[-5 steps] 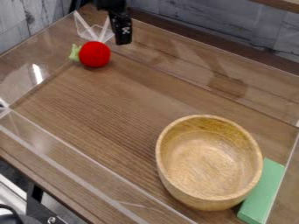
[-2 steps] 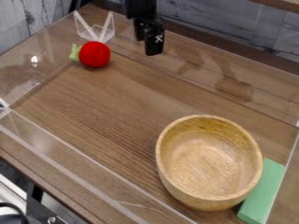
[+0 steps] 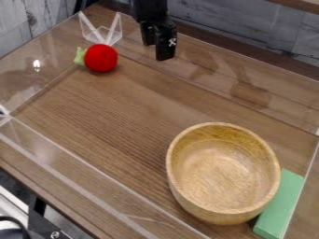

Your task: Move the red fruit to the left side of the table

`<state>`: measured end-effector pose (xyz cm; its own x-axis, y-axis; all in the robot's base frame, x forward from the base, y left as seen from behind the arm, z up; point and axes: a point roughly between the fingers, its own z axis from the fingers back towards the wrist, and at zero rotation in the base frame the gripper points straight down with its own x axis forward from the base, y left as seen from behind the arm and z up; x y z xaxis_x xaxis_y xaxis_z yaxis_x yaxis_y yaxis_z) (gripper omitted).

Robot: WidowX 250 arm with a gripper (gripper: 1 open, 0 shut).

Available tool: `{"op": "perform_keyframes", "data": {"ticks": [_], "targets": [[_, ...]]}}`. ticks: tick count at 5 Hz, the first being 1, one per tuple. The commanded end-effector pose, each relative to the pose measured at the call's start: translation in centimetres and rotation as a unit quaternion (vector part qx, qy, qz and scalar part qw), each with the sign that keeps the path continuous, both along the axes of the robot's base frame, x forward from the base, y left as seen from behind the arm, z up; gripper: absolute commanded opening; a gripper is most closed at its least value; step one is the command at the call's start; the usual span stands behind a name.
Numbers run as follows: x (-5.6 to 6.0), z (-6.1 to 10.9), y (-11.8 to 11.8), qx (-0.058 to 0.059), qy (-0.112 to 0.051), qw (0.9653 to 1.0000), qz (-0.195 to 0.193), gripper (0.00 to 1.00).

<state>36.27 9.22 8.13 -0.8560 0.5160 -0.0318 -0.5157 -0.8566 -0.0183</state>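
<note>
Jaws (image 3: 159, 47) wide, holding nothing; red fruit (image 3: 101, 58) rests beside them, apart, still where it sat earlier.

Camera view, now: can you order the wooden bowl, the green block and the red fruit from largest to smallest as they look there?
1. Wooden bowl
2. Green block
3. Red fruit

The block outranks the fruit by its longer outline in this view.
</note>
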Motion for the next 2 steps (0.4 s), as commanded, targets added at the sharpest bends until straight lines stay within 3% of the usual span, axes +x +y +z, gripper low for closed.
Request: {"op": "perform_keyframes", "data": {"ticks": [1, 2], "targets": [[0.88, 3.67, -0.38, 0.013, -0.047, 0.9988, 0.006, 1.0], [1.15, 3.88, -0.82, 0.014, -0.048, 0.9987, 0.008, 1.0]]}}
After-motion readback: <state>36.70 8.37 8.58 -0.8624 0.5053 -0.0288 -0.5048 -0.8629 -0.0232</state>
